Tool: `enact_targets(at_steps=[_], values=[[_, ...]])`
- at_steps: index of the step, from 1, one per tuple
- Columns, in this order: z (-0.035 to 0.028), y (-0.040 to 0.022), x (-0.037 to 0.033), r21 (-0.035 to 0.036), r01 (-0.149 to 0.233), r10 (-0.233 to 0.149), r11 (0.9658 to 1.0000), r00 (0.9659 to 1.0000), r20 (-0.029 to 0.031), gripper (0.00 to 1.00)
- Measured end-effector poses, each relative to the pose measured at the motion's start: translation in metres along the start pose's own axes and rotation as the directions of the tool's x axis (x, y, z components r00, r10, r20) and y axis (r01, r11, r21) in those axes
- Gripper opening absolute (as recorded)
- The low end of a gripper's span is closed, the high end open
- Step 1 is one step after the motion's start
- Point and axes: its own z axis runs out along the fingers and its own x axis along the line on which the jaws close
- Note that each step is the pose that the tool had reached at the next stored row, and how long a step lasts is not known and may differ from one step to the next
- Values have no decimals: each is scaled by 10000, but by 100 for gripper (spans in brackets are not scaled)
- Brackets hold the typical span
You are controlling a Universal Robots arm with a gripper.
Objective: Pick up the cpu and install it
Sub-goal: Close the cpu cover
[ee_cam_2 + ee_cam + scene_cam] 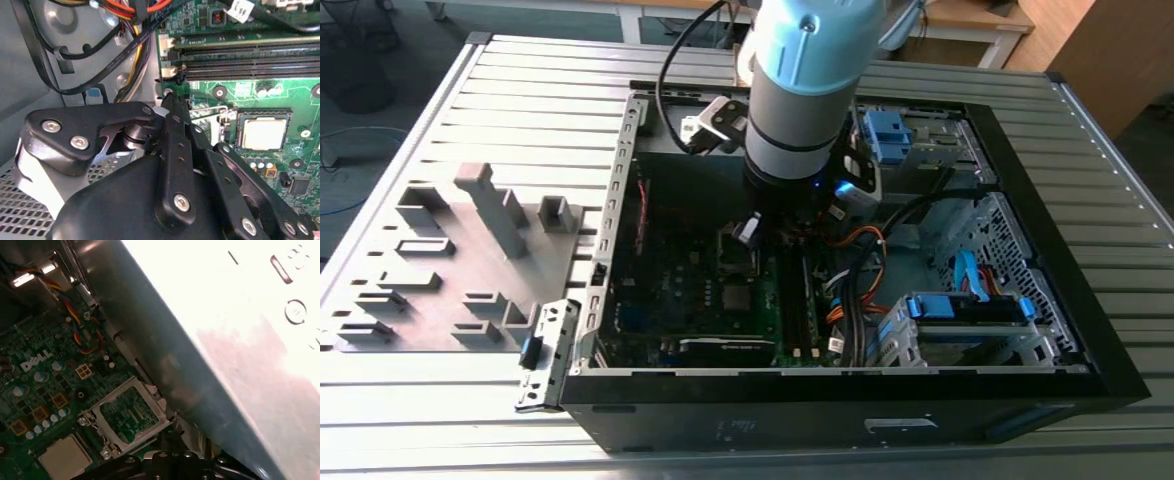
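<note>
- In the exterior view, the robot arm [803, 90] reaches down into an open black computer case [854, 400] lying on a ribbed metal tabletop [520, 90].
- A grey tray of plastic blocks [467, 260] sits beside the case, toward the exterior view's left.
- In the second wrist view, the black gripper [172, 107] hovers over the green motherboard [240, 95], its fingers drawn together and holding nothing.
- The cpu [263, 134] rests in its square socket, near the fingertips.
- In the first wrist view, the cpu [65, 456] lies beside an opened metal socket frame [127, 415].
</note>
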Motion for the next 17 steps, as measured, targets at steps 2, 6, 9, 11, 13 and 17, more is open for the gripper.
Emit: enact_targets(at_steps=[2,6,9,11,13,17], values=[[13,14,14,35,-33,33,10000,10000,-38,11],[14,17,16,44,-44,44,10000,10000,-48,11],[14,17,16,44,-48,48,10000,10000,-46,11],[15,17,16,44,-48,49,10000,10000,-45,11],[20,16,17,44,-48,48,10000,10000,-43,11],[23,16,18,45,-49,49,10000,10000,-48,11]])
